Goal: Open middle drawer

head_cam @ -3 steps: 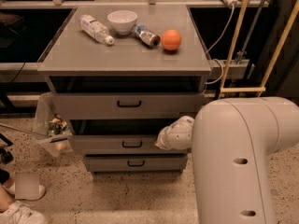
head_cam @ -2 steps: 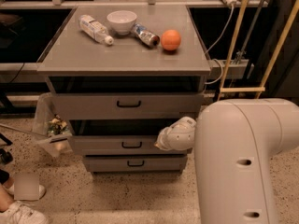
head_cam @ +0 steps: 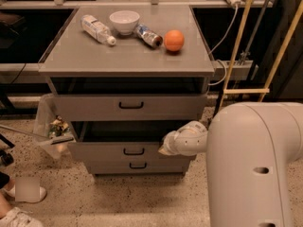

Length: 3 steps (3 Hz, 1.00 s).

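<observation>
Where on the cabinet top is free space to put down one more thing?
The front part of the cabinet top is bare, edge to edge. The back row is crowded: plastic bottle, white bowl, small bottle, orange. The gripper is lower, at the right end of the middle drawer.

The gripper point(head_cam: 165, 149), at the middle drawer point(head_cam: 104, 152)'s front, masks the drawer's right end. The white arm point(head_cam: 255, 164) runs off the bottom and right edges.
</observation>
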Available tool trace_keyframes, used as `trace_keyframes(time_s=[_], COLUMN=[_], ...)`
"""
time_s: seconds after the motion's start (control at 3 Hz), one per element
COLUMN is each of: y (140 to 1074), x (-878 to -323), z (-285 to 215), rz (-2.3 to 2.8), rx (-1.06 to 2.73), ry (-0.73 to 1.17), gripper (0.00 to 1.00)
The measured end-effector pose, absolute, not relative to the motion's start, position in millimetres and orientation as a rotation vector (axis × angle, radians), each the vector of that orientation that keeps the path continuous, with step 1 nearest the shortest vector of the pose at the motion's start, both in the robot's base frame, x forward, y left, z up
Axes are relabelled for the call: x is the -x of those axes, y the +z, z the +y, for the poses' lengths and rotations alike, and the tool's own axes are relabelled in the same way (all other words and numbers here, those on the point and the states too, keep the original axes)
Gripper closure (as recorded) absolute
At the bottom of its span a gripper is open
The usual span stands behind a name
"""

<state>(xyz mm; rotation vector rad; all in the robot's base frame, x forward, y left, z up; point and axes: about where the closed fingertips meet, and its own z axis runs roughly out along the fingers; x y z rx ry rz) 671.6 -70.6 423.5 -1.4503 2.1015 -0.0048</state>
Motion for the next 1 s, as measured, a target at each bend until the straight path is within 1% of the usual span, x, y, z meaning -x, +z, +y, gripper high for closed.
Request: trace_keyframes(time_s=[1.0], y=[432], x=[-670], z=[-82], rz=[2.108], rx=[1.433], ry=[-0.022], gripper=[1.00])
